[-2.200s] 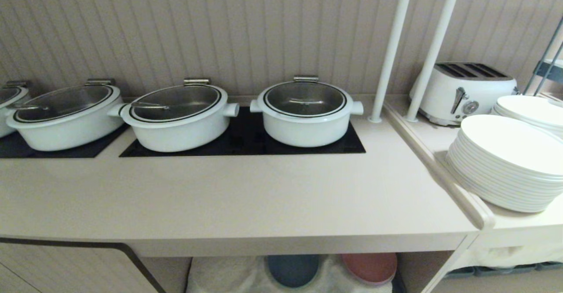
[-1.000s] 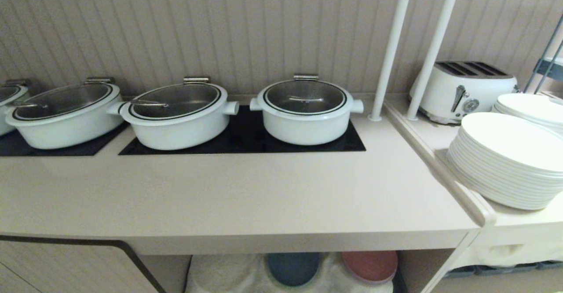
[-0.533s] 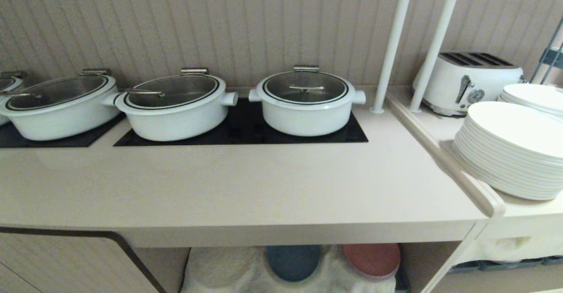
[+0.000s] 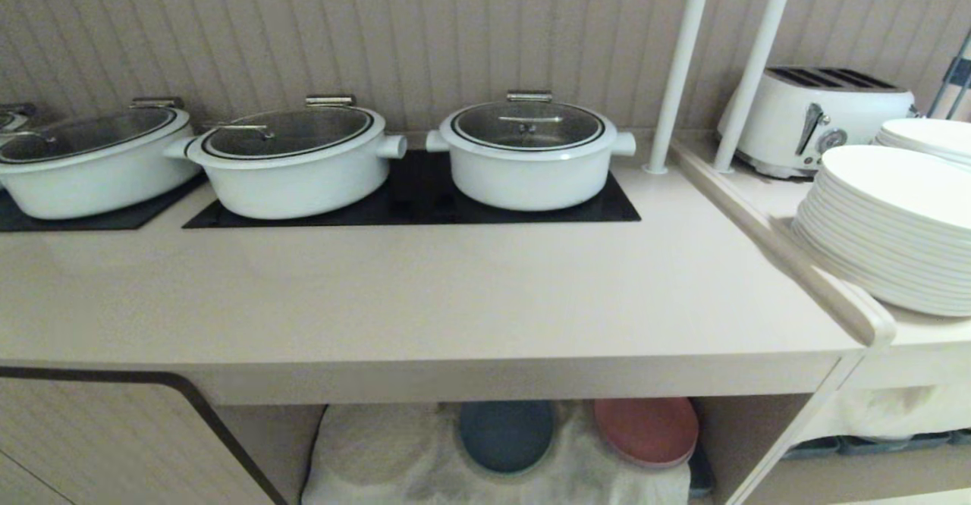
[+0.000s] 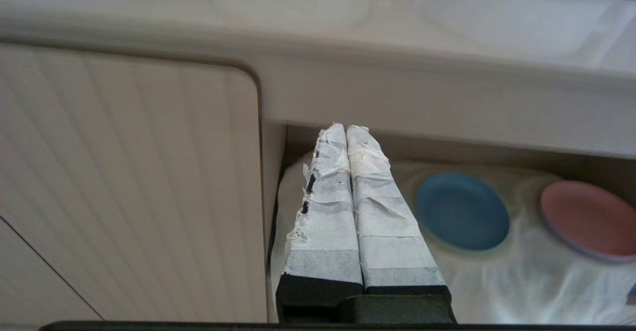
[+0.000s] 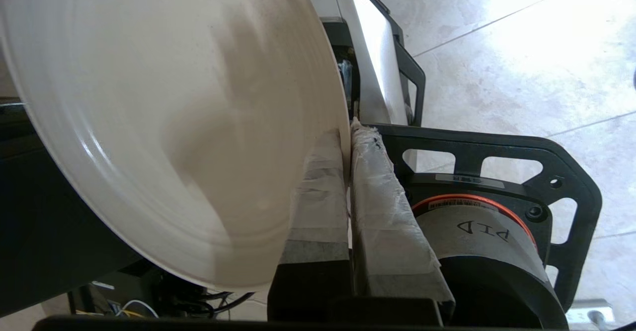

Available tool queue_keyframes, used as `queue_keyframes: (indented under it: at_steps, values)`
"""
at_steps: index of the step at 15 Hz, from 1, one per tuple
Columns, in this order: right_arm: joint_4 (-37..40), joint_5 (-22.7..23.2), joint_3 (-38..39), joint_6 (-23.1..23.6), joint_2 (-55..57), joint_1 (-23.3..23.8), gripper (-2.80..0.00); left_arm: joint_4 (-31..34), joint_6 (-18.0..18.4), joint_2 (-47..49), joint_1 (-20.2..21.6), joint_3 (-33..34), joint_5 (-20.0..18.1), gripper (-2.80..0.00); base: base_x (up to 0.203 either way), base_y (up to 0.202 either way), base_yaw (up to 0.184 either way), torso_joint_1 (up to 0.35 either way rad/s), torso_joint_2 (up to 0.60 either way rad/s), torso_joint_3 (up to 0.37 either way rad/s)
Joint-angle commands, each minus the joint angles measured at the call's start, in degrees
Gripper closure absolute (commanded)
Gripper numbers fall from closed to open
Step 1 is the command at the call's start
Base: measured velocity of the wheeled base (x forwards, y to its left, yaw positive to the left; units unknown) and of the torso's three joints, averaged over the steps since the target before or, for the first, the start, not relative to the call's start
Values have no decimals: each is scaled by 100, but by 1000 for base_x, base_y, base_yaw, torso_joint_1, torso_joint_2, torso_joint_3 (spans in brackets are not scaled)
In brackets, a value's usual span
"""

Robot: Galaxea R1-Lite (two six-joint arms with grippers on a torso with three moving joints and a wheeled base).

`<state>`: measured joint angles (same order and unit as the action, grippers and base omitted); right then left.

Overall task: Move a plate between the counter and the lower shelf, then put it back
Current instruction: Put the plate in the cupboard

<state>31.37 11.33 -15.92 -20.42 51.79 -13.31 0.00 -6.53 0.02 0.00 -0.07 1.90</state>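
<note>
Plate (image 6: 164, 122) filled left of right wrist frame, pinched by rim in right gripper (image 6: 348, 137), jaws clenched on edge. Looked stiff, light, smooth, likely breakable; thin rim grip risked slipping. Left gripper (image 5: 346, 132) pressed closed, empty, facing lower shelf (image 5: 497, 281).
</note>
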Motion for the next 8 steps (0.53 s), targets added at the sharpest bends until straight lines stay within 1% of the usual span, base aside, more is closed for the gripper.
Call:
queue_keyframes:
  at_steps: [1,8]
  values:
    - [36,10,-5,-15,7,-5,0,0,-6,-2,0,-1,3,0,0,0,0,-261,540,269]
    - [36,10,-7,-15,16,-5,0,0,-6,-2,0,-1,3,0,0,0,0,-271,540,269]
